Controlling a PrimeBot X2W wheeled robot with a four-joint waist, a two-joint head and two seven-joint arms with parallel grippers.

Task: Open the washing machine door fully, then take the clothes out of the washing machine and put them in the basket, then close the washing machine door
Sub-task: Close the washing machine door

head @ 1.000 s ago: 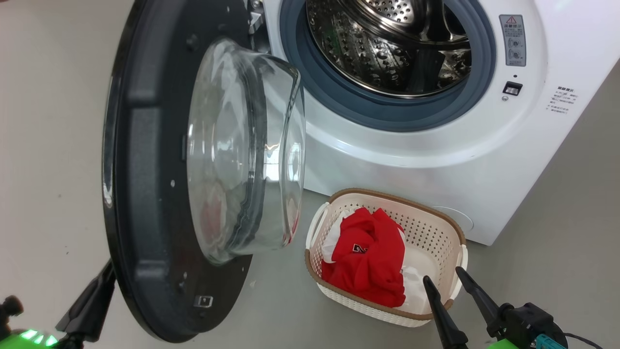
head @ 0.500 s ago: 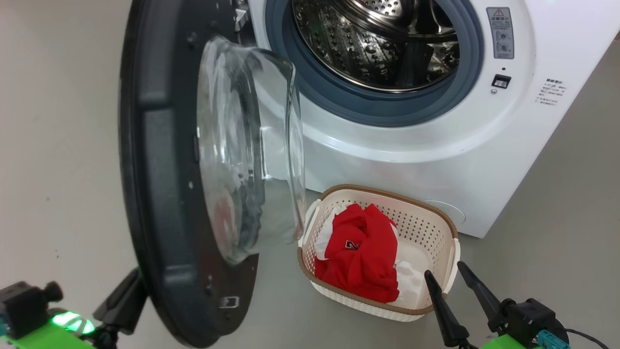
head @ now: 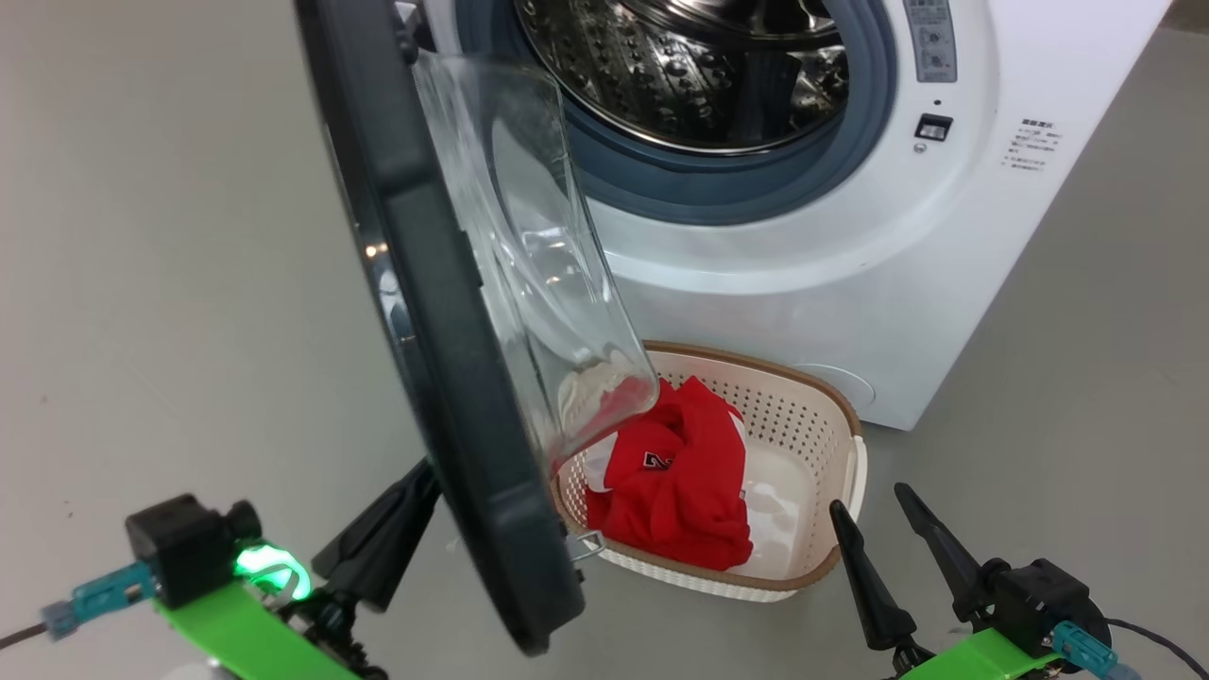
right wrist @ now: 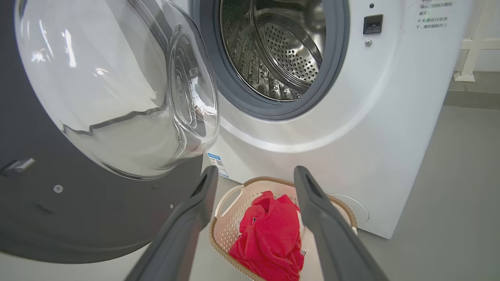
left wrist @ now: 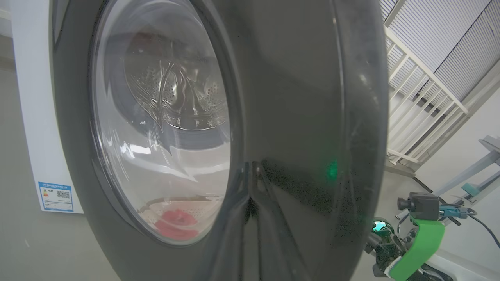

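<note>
Now, at 7 o'clock of the head view, my left gripper (head: 416, 491) stands behind the washing machine door (head: 444, 331), its two fingers clenched together and holding nothing. In the left wrist view the fingers (left wrist: 256, 242) seem to touch the glossy outer face of the door, so I believe it is pushing.

The head camera has turned during the last second, so I compare the door with the washing machine (head: 774, 274) itself. Before, the door stood wide and showed me its inner side. Now it runs almost edge-on from 11 to 6 o'clock, and its glass bowl (head: 538, 264) hangs over the left rim of the basket (head: 812, 397). So the door is swinging toward closed, which I judge to be the last step.

At 12 o'clock the drum (head: 680, 66) looks empty, as far as I can see into it. The clothes (head: 680, 472) lie in the basket, on the floor (head: 189, 283) at 5 o'clock, just in front of the machine.

At 4 o'clock my right gripper (head: 869, 501) hangs with fingers spread apart and empty, near the basket's right side. I should watch that the door's lower edge passes the basket rim without catching it.
</note>
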